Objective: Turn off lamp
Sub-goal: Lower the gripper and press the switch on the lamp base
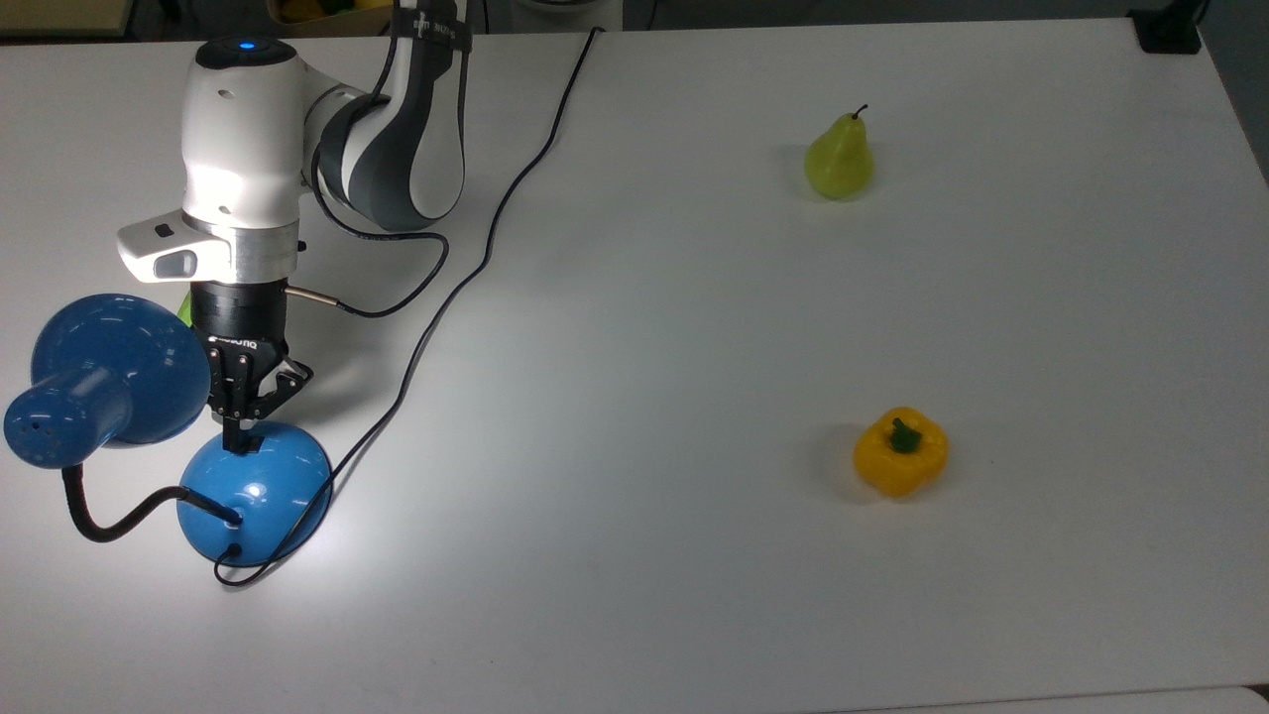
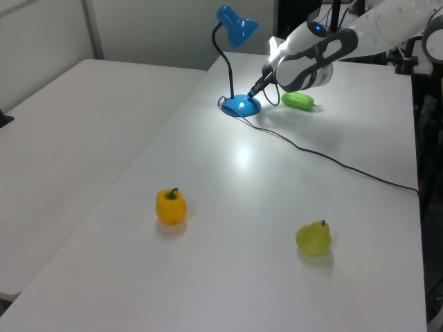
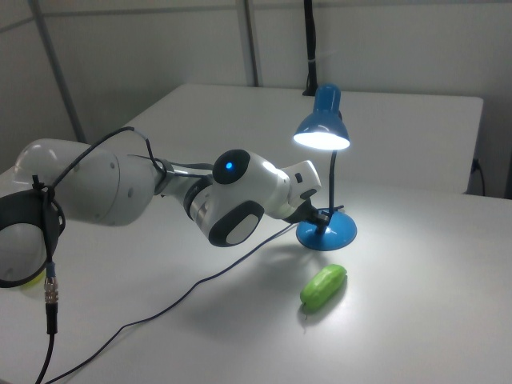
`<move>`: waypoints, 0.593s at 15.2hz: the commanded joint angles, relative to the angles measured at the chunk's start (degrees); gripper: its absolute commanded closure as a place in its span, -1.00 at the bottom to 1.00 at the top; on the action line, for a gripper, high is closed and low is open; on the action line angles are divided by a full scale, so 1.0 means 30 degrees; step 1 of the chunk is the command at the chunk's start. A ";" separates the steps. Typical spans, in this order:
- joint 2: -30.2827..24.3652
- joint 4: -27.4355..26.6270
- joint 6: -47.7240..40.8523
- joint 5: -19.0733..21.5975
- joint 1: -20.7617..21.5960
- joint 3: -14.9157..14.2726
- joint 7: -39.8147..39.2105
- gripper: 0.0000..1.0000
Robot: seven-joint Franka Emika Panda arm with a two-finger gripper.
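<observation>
The blue lamp stands at the top view's lower left, with its dome base [image 1: 260, 493], black gooseneck [image 1: 99, 521] and flared shade [image 1: 104, 375]. In the right view the shade [image 3: 322, 132] glows, and a bright patch lies on the table beside the base [image 3: 332, 232]. My gripper [image 1: 236, 441] slants down with its fingers shut together. Their tip rests on the far edge of the dome, right at the small black switch [image 1: 252, 445]. In the left view the gripper [image 2: 253, 89] touches the base [image 2: 242, 106] from the right.
The lamp's black cord [image 1: 476, 268] runs across the table to its far edge. A green cucumber [image 3: 323, 286] lies close to the base, under my arm. A pear [image 1: 839, 159] and a yellow bell pepper [image 1: 900, 452] sit far off at the top view's right.
</observation>
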 commanded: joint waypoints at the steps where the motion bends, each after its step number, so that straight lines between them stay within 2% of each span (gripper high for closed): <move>1: -0.0375 -0.0653 0.0305 0.0441 0.0113 0.0368 -0.0055 1.00; 9: -0.0374 -0.1150 0.0305 0.0411 0.0025 0.0458 -0.0114 1.00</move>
